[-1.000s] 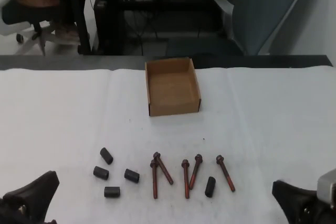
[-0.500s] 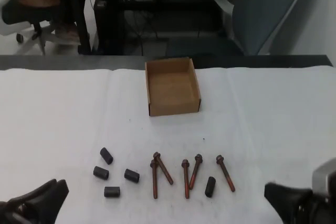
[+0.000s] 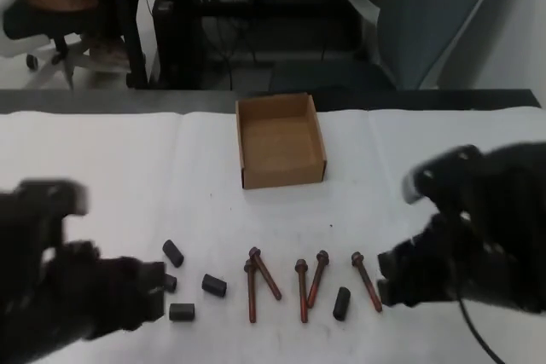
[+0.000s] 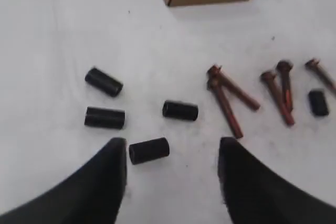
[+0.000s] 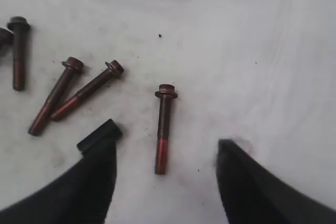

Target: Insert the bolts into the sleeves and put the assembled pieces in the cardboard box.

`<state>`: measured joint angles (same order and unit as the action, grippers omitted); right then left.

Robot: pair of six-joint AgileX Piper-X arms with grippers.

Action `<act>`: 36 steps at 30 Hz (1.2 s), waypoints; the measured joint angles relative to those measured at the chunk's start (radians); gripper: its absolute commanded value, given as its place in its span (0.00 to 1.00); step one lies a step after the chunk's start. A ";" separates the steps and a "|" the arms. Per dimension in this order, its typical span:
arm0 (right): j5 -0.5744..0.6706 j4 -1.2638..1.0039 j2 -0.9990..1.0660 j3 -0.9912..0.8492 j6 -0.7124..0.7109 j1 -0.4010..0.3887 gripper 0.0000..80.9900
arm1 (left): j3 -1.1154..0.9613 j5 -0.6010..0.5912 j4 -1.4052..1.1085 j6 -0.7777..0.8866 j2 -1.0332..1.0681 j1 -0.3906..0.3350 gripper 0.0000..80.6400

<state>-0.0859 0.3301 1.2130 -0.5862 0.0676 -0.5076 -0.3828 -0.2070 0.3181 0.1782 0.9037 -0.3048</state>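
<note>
Bolts [image 3: 302,290] first: five rusty-red ones lie loose on the white bench cover [image 3: 102,176]. They're all on the side of the cardboard box [image 3: 283,174] that faces the arms, and well apart from it. Each one is bare, not in any sleeve. Two of them have their heads touching and splay out from there. The next two lean toward each other at the tips.

The last one, the lone bolt [image 5: 164,129], sits off toward the right arm's side of the box. It lies flat with its head end pointing toward the box.

The sleeves [image 3: 214,286] are short black tubes, all lying on their sides. Four are bunched together on the left arm's side of the box, about as far out from it as the bolts are. A fifth sleeve [image 3: 341,303] lies in among the bolts, just beside the lone bolt.

The left gripper [image 4: 173,145] is spread wide, holding nothing. It hangs over the sleeve bunch, with the outermost sleeve [image 4: 149,150], the one farthest from the box, lying between its two fingers. I can't tell if either finger touches it.

The right gripper [image 5: 167,150] is spread wide too, also with nothing in it. It straddles the threaded end of the lone bolt, and the fifth sleeve sits right up against one finger.

In the high view both arms are dark blurs, the left arm [image 3: 77,296] partly covering one of the bunched sleeves.
</note>
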 measured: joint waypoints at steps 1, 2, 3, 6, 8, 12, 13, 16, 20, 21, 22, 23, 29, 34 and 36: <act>-0.008 0.023 0.055 -0.040 0.000 0.000 0.66 | -0.050 0.000 0.023 -0.046 0.067 -0.008 0.80; -0.018 0.049 0.106 -0.080 0.000 0.002 0.66 | -0.099 0.000 0.060 -0.103 0.145 -0.014 0.79; -0.022 0.070 0.156 -0.119 0.000 0.005 0.66 | -0.149 0.000 0.106 -0.170 0.215 -0.020 0.78; -0.026 0.115 0.273 -0.217 0.000 0.029 0.66 | -0.276 0.000 0.257 -0.382 0.372 -0.030 0.77; -0.026 0.137 0.333 -0.267 0.000 0.050 0.66 | -0.347 0.003 0.333 -0.485 0.451 -0.034 0.77; -0.027 0.181 0.432 -0.348 -0.006 0.105 0.66 | -0.446 0.043 0.418 -0.671 0.557 -0.041 0.77; -0.027 0.188 0.455 -0.367 -0.013 0.120 0.66 | -0.460 0.064 0.428 -0.721 0.571 -0.046 0.77; -0.016 0.208 0.517 -0.418 -0.046 0.157 0.66 | -0.481 0.117 0.442 -0.844 0.592 -0.071 0.77; 0.060 0.260 0.575 -0.458 -0.086 0.169 0.66 | -0.483 0.169 0.447 -0.977 0.597 -0.116 0.77; 0.072 0.274 0.580 -0.462 -0.090 0.166 0.66 | -0.483 0.181 0.447 -1.009 0.597 -0.125 0.77; 0.086 0.289 0.583 -0.464 -0.090 0.162 0.66 | -0.483 0.188 0.443 -1.027 0.602 -0.130 0.77; 0.086 0.306 0.583 -0.463 -0.090 0.158 0.66 | -0.485 0.191 0.433 -1.036 0.608 -0.133 0.77; 0.092 0.369 0.555 -0.466 -0.094 0.138 0.66 | -0.486 0.225 0.397 -1.085 0.693 -0.133 0.77; 0.101 0.376 0.499 -0.466 -0.097 0.117 0.66 | -0.491 0.236 0.381 -1.100 0.734 -0.133 0.77; 0.112 0.371 0.492 -0.468 -0.097 0.103 0.66 | -0.493 0.236 0.374 -1.100 0.741 -0.133 0.77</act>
<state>0.0262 0.7012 1.7046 -1.0545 -0.0290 -0.4048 -0.8756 0.0290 0.6919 -0.9218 1.6445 -0.4380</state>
